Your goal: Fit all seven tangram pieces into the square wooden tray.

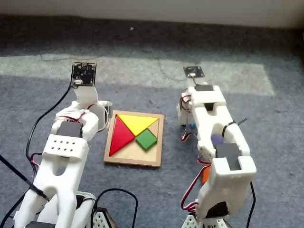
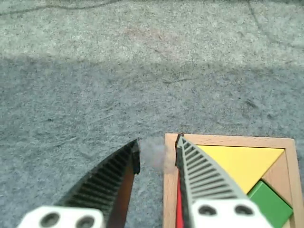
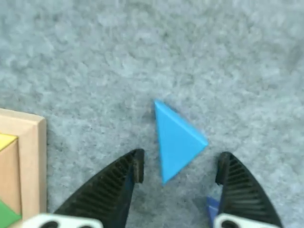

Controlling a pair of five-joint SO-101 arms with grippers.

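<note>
Wide open and empty, the right gripper point(image 3: 180, 164) straddles the one blue triangle point(image 3: 176, 137) just beside the tray point(image 1: 133, 162), where pinching its slanted edges could squirt it away; the left gripper point(image 2: 157, 146), narrowly open and empty, hangs at the tray's corner; inside sit three pieces, one red triangle point(image 1: 119, 135), one yellow triangle point(image 1: 137, 123) and one green square point(image 1: 146, 139), and a bluish sliver point(image 3: 212, 205) nearby may be another.

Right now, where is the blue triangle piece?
In the right wrist view, the blue triangle lies flat on the grey carpet between the open right fingers, just off the wooden tray on its right side.
</note>
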